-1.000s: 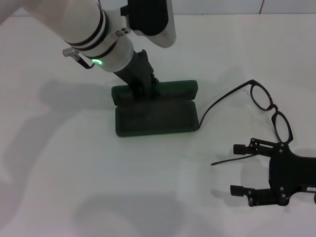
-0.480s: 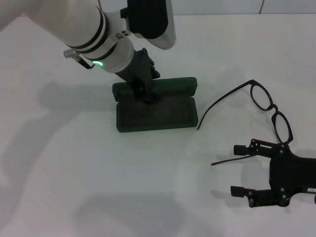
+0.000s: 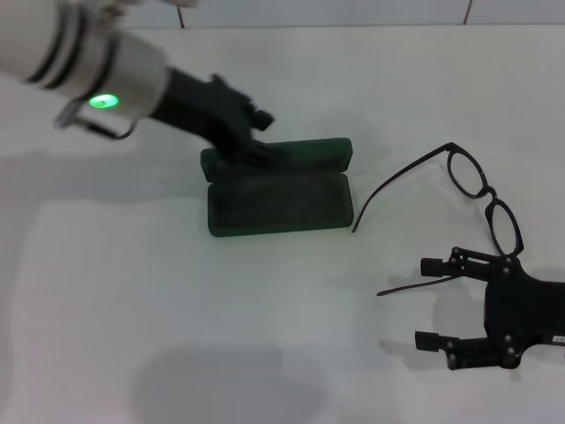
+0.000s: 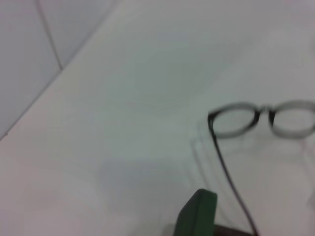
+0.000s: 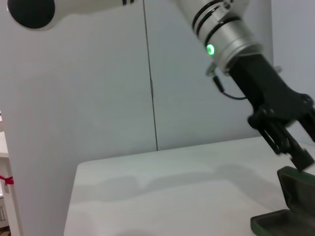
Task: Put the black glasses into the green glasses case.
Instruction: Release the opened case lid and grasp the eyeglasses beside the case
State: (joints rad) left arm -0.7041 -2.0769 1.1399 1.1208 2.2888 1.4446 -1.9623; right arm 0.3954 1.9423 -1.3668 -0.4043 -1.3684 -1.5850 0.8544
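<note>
The black glasses [image 3: 477, 190] lie diagonal, temples toward the case; right tool [image 3: 433, 302] open.

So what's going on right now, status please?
Left tool at the green case lid, case open. Right tool open, idle beside the black glasses. Nothing between them.

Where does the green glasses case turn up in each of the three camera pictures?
Head view: the green glasses case lies open at centre, the left gripper at its lid.
Left wrist view: only one green corner at the bottom edge.
Right wrist view: bottom right corner.
Shared landmark: the white table.
</note>
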